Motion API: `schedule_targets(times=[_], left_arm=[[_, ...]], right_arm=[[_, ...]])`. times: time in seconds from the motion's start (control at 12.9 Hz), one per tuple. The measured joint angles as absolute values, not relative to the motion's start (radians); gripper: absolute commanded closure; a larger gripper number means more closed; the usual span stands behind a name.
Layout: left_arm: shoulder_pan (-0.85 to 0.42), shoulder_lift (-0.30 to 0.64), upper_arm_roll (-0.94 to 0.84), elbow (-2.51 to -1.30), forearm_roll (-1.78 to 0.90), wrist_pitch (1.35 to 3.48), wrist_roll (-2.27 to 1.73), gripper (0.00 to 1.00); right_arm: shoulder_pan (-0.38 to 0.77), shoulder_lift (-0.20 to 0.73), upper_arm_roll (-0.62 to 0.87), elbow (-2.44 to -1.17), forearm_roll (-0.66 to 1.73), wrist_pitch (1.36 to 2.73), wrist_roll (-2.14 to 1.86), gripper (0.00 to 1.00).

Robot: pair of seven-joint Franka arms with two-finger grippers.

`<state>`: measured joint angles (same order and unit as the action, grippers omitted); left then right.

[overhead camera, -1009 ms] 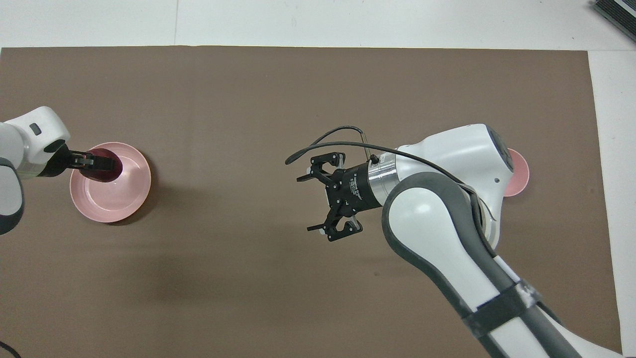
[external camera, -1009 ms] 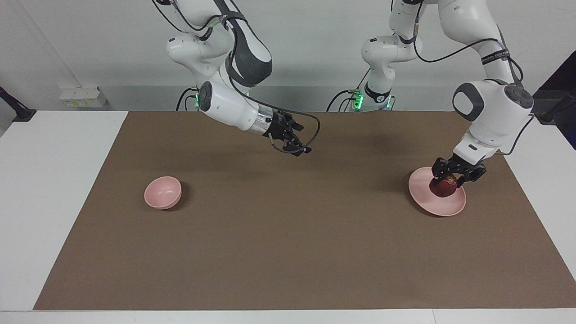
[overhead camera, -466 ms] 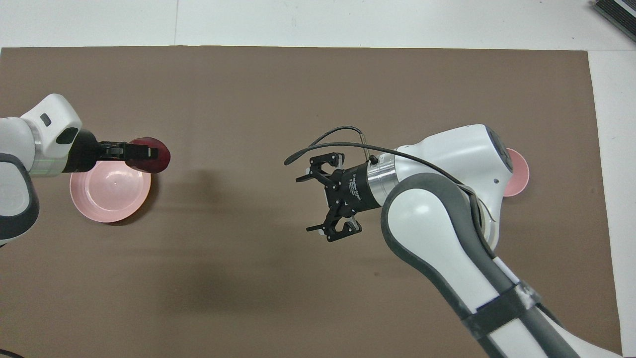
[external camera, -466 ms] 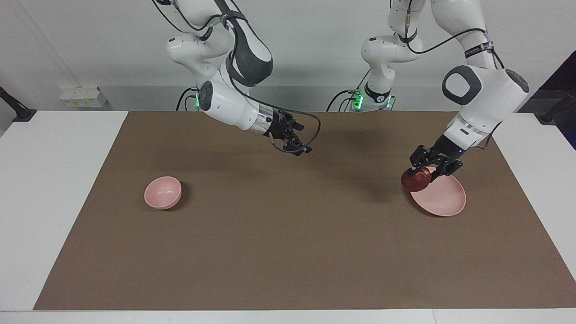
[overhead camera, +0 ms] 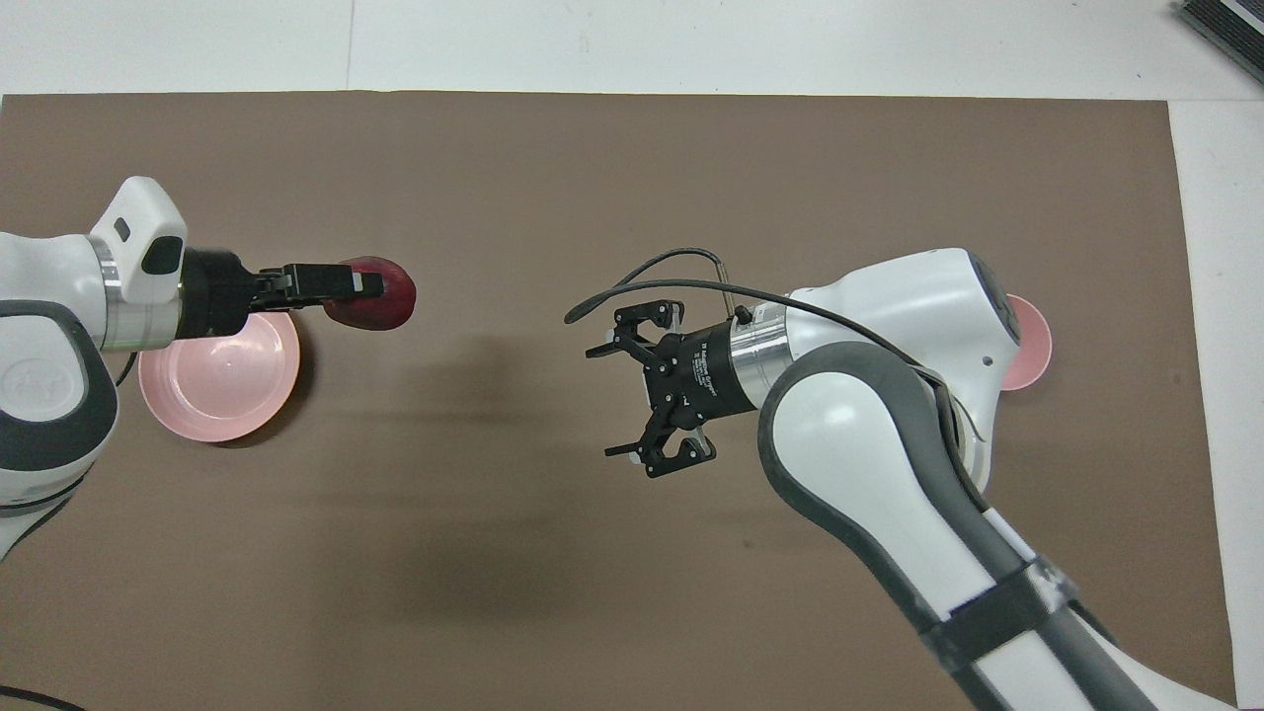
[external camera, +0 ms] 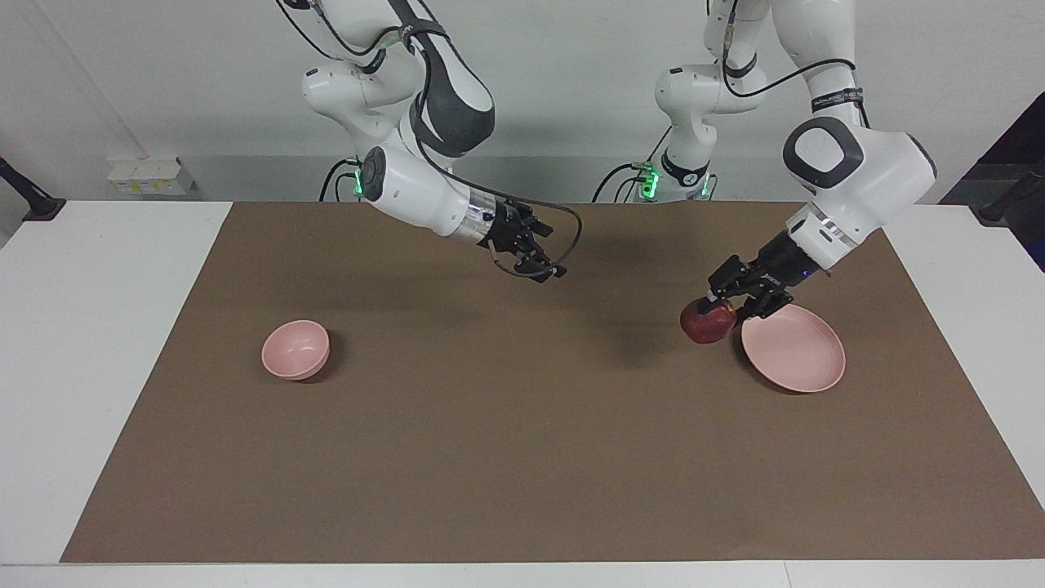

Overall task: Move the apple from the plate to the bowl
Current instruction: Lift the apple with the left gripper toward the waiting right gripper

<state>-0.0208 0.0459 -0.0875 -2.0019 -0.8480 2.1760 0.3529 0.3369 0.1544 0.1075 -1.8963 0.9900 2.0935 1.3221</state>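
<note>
My left gripper (external camera: 720, 305) is shut on the dark red apple (external camera: 707, 324) and holds it in the air over the brown mat, just off the plate's rim on the side toward the bowl. The apple also shows in the overhead view (overhead camera: 380, 306), with the left gripper (overhead camera: 357, 284) on it. The pale pink plate (external camera: 796, 353) lies bare at the left arm's end of the table (overhead camera: 222, 380). The small pink bowl (external camera: 295, 349) stands at the right arm's end; in the overhead view the bowl (overhead camera: 1035, 346) is mostly hidden by the right arm. My right gripper (external camera: 547, 255) hangs open and empty over the mat's middle (overhead camera: 604, 403).
The brown mat (external camera: 522, 457) covers most of the white table (external camera: 98, 327). A dark object (overhead camera: 1224, 25) lies at the table's corner farthest from the robots, at the right arm's end.
My left gripper has lifted the apple off the plate and carried it toward the right arm's end, past the plate's rim. The right arm has barely moved.
</note>
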Motion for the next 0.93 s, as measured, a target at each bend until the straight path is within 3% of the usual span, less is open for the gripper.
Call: schedule_targets(times=[0.47, 0.93], left_arm=[[-0.022, 0.031, -0.214, -2.002, -0.997, 2.174, 0.293, 1.0], [-0.096, 0.001, -0.266, -2.024, -1.005, 2.166, 0.182, 1.0]], right_arm=[[0.39, 0.156, 0.109, -1.905, 1.009, 2.295, 1.347, 0.0], [0.386, 0.161, 0.107, -1.899, 1.009, 2.319, 1.347, 0.0]])
